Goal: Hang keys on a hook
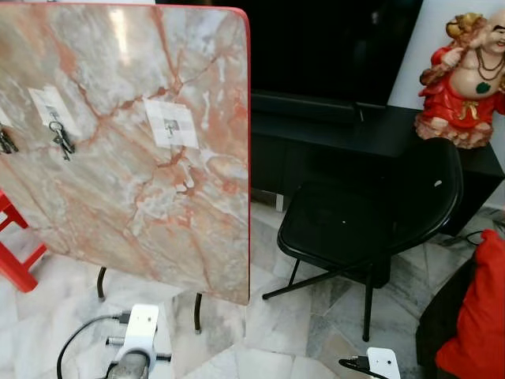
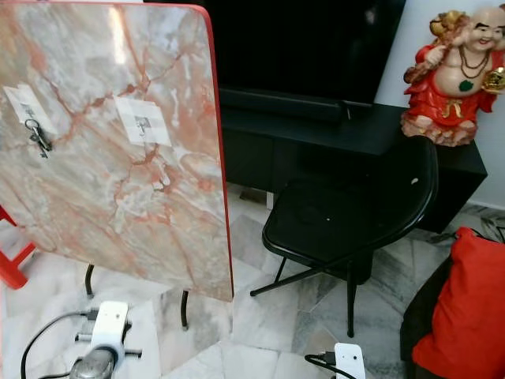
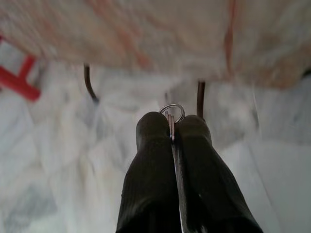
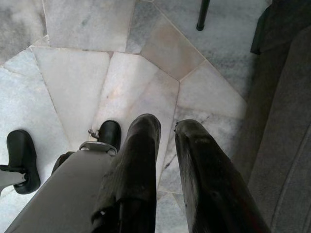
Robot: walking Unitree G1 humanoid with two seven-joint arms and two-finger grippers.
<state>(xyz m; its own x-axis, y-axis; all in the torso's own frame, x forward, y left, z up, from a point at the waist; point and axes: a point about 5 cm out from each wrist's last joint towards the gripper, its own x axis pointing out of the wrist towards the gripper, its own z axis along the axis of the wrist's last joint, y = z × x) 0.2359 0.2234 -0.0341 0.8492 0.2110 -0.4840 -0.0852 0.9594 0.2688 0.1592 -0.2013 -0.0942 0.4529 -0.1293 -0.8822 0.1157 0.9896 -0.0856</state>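
An upright marble board (image 1: 118, 205) with a red rim stands before me, with white patches holding small hooks. The right hook (image 1: 170, 124) is bare. A bunch of keys (image 1: 61, 139) hangs from the hook to its left, and another key (image 1: 6, 142) shows at the board's far left edge. In the left wrist view my left gripper (image 3: 172, 127) is shut on a key ring (image 3: 172, 113), whose silver loop sticks out past the fingertips, low in front of the board's feet. My left arm (image 1: 138, 339) is low below the board. My right gripper (image 4: 167, 130) hangs over the floor, slightly open and holding nothing.
A black folding chair (image 1: 355, 221) stands right of the board, before a black TV cabinet (image 1: 339, 130) carrying a red figurine (image 1: 465, 75). A red cushion (image 1: 481, 316) lies at the far right, a red stool (image 1: 16, 260) at the far left. The floor is marble tile.
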